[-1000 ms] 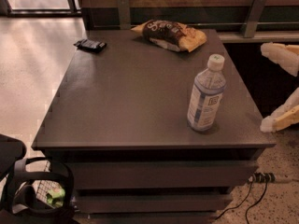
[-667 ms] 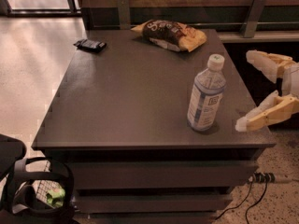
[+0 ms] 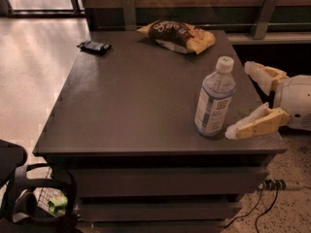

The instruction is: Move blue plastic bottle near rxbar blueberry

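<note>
Dark grey table [image 3: 121, 106]: blue plastic bottle [image 3: 215, 98] stands upright near the front right corner. The rxbar blueberry [image 3: 94, 46] lies flat at the far left corner, well apart from the bottle. Yellow-and-brown snack bag [image 3: 177, 35] at the far edge. Gripper [image 3: 238, 101] at the table's right side, just beside the bottle, jaws spread wide, holding nothing.

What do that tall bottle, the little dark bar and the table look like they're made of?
Bottle: probably clear plastic, with see-through walls, a white cap and a pale label. Bar: dark wrapper, likely plastic film, going by its slight sheen. Table: dark matte top, perhaps laminate or painted wood; I cannot tell which. The gripper is open, just right of the bottle.
</note>
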Controlling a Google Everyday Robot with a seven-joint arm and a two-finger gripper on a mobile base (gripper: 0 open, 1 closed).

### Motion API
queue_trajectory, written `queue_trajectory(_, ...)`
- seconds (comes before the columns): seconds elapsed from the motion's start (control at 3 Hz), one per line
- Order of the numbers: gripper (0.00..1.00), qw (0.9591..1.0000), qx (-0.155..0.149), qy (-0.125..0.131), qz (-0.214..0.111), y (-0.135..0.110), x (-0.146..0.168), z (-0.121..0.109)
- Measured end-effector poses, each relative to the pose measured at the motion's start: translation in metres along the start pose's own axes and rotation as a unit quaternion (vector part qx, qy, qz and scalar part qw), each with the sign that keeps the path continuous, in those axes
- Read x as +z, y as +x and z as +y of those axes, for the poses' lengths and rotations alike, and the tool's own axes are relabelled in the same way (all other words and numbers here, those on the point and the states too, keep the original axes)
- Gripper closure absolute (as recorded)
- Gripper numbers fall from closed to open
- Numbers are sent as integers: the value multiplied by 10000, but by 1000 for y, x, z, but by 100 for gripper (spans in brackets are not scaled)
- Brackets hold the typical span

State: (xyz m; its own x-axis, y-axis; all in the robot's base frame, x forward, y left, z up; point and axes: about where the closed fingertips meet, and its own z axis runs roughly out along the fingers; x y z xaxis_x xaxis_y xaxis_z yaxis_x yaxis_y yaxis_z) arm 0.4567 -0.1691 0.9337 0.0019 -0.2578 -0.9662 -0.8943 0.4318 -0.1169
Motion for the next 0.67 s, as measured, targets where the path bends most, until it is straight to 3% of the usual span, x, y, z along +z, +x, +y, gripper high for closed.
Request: queue_trajectory(0.67, 0, 9994, 142, -112, -303, 10, 18, -3)
